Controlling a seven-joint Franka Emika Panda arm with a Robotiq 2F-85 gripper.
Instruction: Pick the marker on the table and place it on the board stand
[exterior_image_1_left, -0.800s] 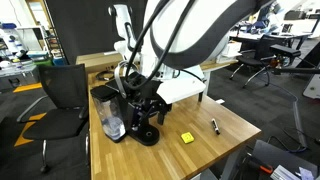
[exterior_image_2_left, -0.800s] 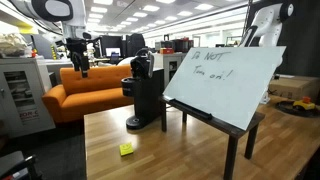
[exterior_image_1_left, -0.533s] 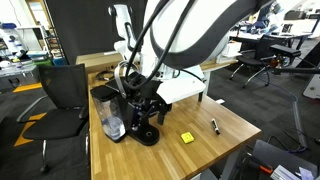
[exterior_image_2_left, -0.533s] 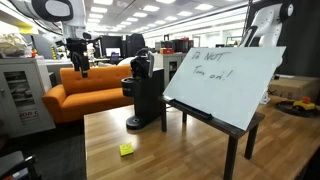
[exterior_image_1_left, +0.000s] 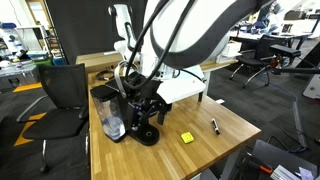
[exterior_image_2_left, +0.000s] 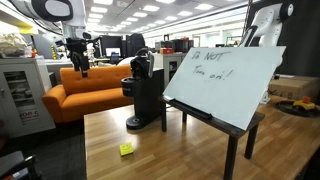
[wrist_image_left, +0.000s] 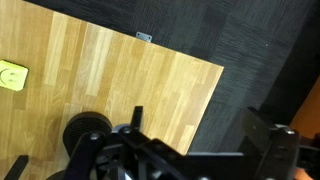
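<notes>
The marker (exterior_image_1_left: 215, 126), a thin black stick, lies flat on the light-wood table (exterior_image_1_left: 225, 120) near its right edge, a little right of a yellow block (exterior_image_1_left: 186, 137). The board stand (exterior_image_2_left: 225, 78), a white board with black writing on a black easel, stands on the table; it also shows in an exterior view (exterior_image_1_left: 183, 88). The marker is hidden in the exterior view that faces the board and is outside the wrist view. My gripper (wrist_image_left: 200, 130) is high above a table corner, open and empty, its two fingers wide apart. The yellow block also shows in the wrist view (wrist_image_left: 12, 75).
A black coffee machine (exterior_image_1_left: 140, 110) with a glass jug (exterior_image_1_left: 112, 125) stands left of the board; it also shows in an exterior view (exterior_image_2_left: 148, 90). Dark carpet (wrist_image_left: 260, 50) lies past the table edge. An office chair (exterior_image_1_left: 62, 100) stands beside the table.
</notes>
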